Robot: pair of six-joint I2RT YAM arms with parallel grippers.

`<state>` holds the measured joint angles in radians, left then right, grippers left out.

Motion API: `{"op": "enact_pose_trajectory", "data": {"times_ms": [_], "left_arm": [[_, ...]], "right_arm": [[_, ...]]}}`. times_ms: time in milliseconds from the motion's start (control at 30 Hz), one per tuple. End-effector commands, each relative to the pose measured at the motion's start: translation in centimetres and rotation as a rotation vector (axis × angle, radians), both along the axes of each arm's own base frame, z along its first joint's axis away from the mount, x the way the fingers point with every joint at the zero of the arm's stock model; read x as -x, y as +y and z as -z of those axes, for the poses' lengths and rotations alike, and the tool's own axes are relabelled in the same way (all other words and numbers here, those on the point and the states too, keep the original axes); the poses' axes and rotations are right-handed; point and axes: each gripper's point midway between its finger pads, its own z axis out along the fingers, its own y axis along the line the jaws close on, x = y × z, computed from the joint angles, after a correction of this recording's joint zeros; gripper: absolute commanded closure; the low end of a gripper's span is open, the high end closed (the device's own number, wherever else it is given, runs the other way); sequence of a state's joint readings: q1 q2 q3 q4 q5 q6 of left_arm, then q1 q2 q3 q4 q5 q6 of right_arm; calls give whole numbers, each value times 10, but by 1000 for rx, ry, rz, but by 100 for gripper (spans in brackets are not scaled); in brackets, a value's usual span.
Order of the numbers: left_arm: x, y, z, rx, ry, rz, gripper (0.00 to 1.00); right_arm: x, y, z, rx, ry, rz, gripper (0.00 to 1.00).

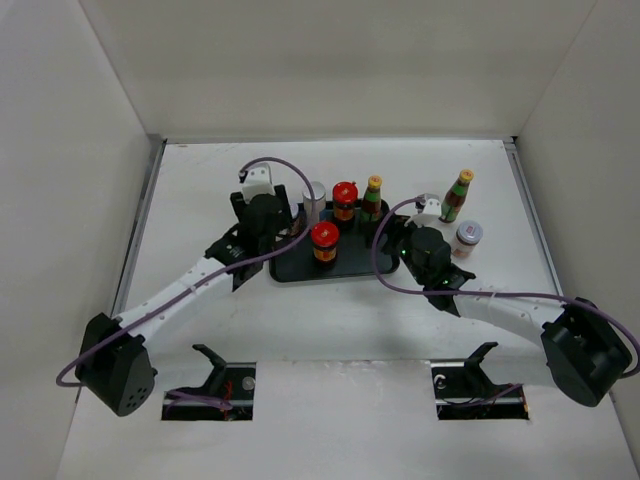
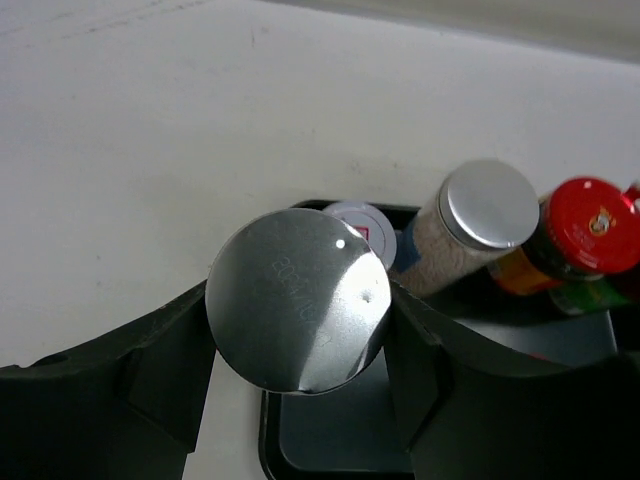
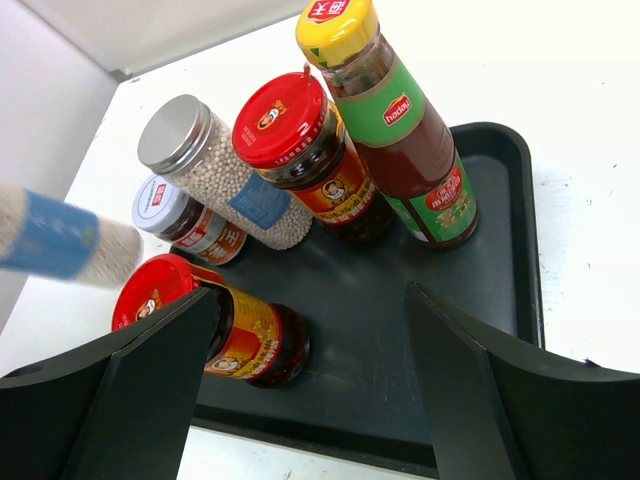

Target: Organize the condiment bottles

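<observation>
1. From above: finds the black tray (image 1: 355, 265) at mid-tabletop (image 1: 200, 180). Along its far side, in a row, notes a silver-capped shaker (image 1: 314, 200), a rear red-lidded jar (image 1: 345, 200) and a yellow-capped green bottle (image 1: 372, 197). Notes a front red-lidded jar (image 1: 324, 243) nearer. Finds a second green bottle (image 1: 457, 195) and a pale-lidded short jar (image 1: 467, 237) upright off the tray to its right, near each other. Places the left arm (image 1: 200, 275) at the tray's left end and the right arm (image 1: 500, 300) at its right end. Cannot tell either grip from this view.
2. From the left wrist: finds the left fingers (image 2: 140, 370) clamped on both sides of a held shaker (image 2: 297, 300), seen cap-on above the tray's corner. Beyond it, on the tray, notes a second short jar (image 2: 360, 225), then the silver-capped shaker, then a red lid.
3. From the right wrist: finds the right fingers (image 3: 130, 400) wide apart, gripping nothing, above the tray's bare floor. Notes the front red-lidded jar just beside one finger and partly hidden by it. Ahead, notes the rear red-lidded jar, the yellow-capped green bottle, the silver-capped shaker and the second short jar, all standing on the tray. Notes the held shaker's blue label, blurred, at the left edge.
</observation>
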<state>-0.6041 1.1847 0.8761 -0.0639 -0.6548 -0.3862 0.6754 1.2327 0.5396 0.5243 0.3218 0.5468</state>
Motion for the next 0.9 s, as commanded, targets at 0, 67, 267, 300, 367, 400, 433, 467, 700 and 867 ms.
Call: {"op": "enact_pose_trajectory", "data": {"times_ms": [0, 67, 267, 300, 367, 400, 433, 467, 700, 867], "left_arm": [[0, -23, -3, 30, -30, 54, 56], [1, -36, 11, 39, -21, 91, 55], [0, -55, 44, 66, 36, 152, 54], [0, -55, 46, 68, 36, 155, 54], [2, -57, 51, 73, 45, 164, 54], [3, -59, 53, 70, 53, 171, 53], [5, -60, 55, 65, 60, 180, 53], [8, -60, 56, 64, 65, 182, 52], [27, -65, 71, 29, 114, 217, 32], [28, -60, 63, 38, 94, 214, 15]], "right_arm": [[-5, 0, -17, -36, -43, 13, 18], [-4, 2, -18, -28, -47, 7, 19], [-4, 2, -18, -26, -50, 5, 24], [-5, 3, -19, -22, -51, 4, 24], [-6, 2, -19, -14, -54, 9, 25], [-7, 2, -18, -12, -54, 9, 25], [-7, 2, -16, -10, -50, 11, 25], [-7, 2, -15, -12, -44, 11, 25], [-8, 0, -13, -3, -45, 21, 16], [-8, 0, -16, 1, -49, 19, 14]]}}
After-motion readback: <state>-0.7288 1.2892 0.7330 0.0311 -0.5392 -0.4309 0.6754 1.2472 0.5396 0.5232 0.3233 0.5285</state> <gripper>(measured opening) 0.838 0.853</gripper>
